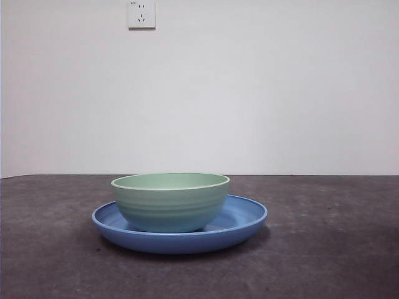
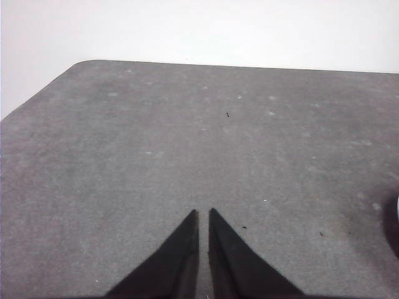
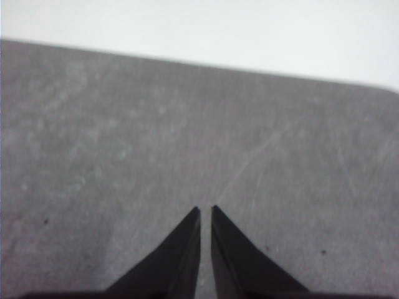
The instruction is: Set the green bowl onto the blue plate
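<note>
In your front view, the green bowl sits upright inside the blue plate, resting on the plate's shallow floor and a little left of its middle, so more blue shows on the right. The bowl's pale rim is level and its ridged wall rises well above the plate's low rim. From this low angle you cannot see into the bowl, so whether it holds anything cannot be told. The plate lies flat on the dark grey table, with a plain white wall behind and a white wall socket high up.

Neither arm appears in the front view. In your left wrist view, the left end effector hangs over bare table with its 2 black jaws drawn almost together, only a thin slit between them, gripping nothing. In your right wrist view, the right end effector is the same: jaws nearly touching, nothing between them, above bare table.
</note>
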`<move>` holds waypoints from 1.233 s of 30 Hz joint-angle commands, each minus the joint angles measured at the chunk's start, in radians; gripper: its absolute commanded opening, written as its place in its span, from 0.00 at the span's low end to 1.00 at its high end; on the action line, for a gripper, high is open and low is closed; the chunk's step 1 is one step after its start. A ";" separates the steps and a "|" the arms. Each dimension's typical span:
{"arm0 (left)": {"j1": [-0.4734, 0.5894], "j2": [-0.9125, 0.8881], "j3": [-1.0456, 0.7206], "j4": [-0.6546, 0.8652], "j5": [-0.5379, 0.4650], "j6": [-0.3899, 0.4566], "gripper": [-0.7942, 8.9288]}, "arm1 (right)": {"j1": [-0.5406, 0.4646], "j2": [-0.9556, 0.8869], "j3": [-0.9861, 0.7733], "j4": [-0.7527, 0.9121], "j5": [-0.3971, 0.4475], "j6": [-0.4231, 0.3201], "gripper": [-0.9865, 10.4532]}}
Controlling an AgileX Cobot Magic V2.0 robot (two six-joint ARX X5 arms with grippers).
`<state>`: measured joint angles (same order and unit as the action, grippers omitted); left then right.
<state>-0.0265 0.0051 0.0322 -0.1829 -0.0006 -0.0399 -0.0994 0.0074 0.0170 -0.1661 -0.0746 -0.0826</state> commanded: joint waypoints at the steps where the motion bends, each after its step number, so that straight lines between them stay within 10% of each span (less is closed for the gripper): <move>1: 0.002 -0.002 -0.020 -0.006 -0.001 -0.002 0.11 | -0.002 -0.004 -0.006 0.000 0.001 0.023 0.11; 37: 0.002 -0.002 -0.020 -0.006 -0.001 -0.002 0.11 | 0.032 -0.004 -0.006 0.013 0.023 0.124 0.11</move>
<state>-0.0265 0.0051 0.0322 -0.1829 -0.0006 -0.0399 -0.0673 0.0055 0.0170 -0.1665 -0.0555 0.0265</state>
